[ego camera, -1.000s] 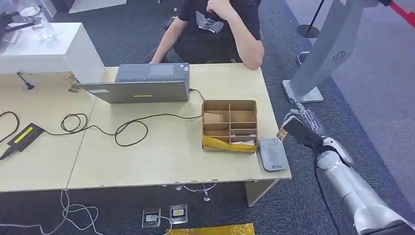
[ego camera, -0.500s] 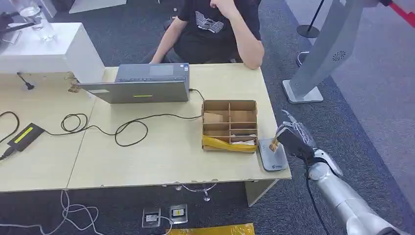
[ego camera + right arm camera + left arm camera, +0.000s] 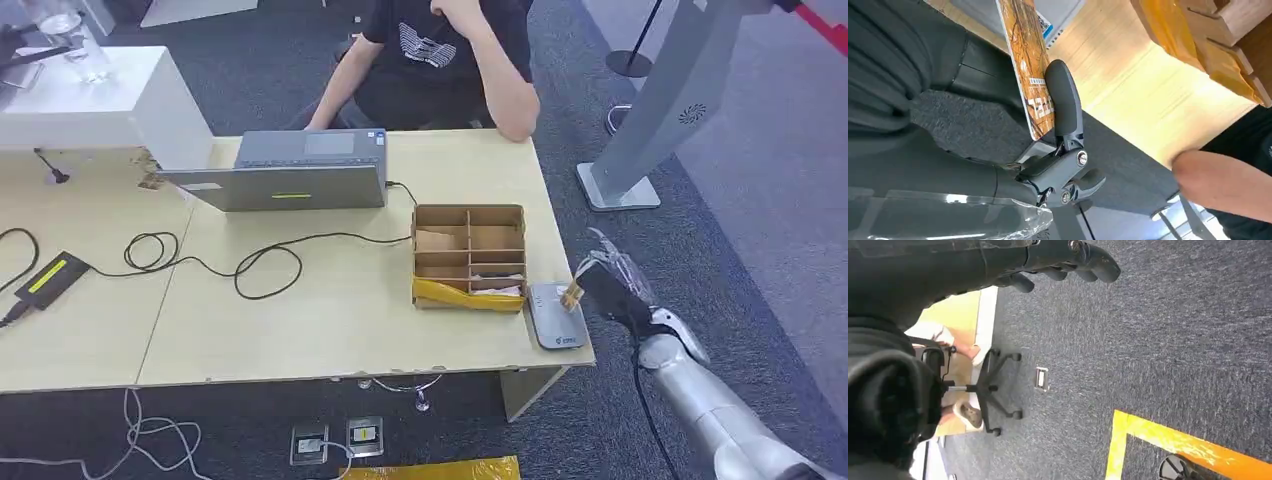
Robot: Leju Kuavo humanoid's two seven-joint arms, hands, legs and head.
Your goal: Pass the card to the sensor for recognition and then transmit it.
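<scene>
Right hand [image 3: 606, 284] pinches the orange card [image 3: 573, 295] between thumb and a finger, holding it just off the table's [image 3: 300, 320] right edge, beside the grey sensor [image 3: 556, 315]; in the head view the card's lower end hangs over the sensor's right side, though whether it touches cannot be told; the right wrist view shows the card [image 3: 1029, 70] at a slant, patterned orange with white print, the thumb [image 3: 1064, 102] pressed against its face, and the sensor [image 3: 1053, 20] behind it. Left hand [image 3: 1048, 265] hangs over grey carpet with its dark fingers held open and nothing in them. Just left of the sensor, touching or nearly so, stands a cardboard box [image 3: 469, 257] split into compartments, yellow tape across its front; a laptop [image 3: 290, 172] sits further back with a black cable [image 3: 240, 262] looping across the table; a person [image 3: 440, 60] in a black shirt sits at the far side, one forearm resting on the table's corner.
</scene>
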